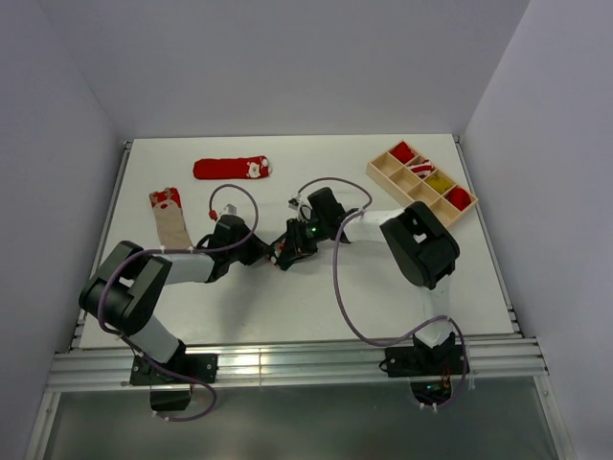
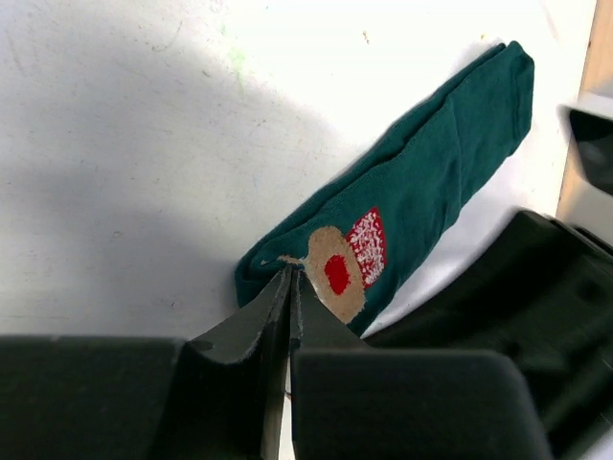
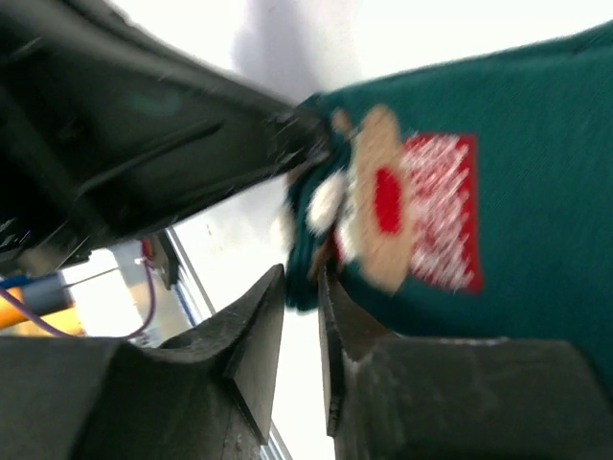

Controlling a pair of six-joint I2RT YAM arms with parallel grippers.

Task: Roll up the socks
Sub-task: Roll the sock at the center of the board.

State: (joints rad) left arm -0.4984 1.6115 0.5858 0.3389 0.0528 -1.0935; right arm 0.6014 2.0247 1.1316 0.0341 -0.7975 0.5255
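A dark green sock (image 2: 431, 163) with a tan, red and white figure lies flat on the white table, stretched towards the far right in the left wrist view. My left gripper (image 2: 289, 276) is shut on its near cuff edge. My right gripper (image 3: 302, 273) is at the same end of the green sock (image 3: 536, 240), with a fold of fabric between its nearly closed fingers. In the top view the two grippers, left (image 1: 268, 252) and right (image 1: 285, 251), meet at the table's middle and hide most of the sock.
A red sock (image 1: 233, 169) lies at the back left. A beige sock with a red end (image 1: 170, 216) lies at the left. A wooden compartment tray (image 1: 383, 172) with rolled socks stands at the back right. The right gripper's black body (image 2: 546, 297) crowds the left wrist view.
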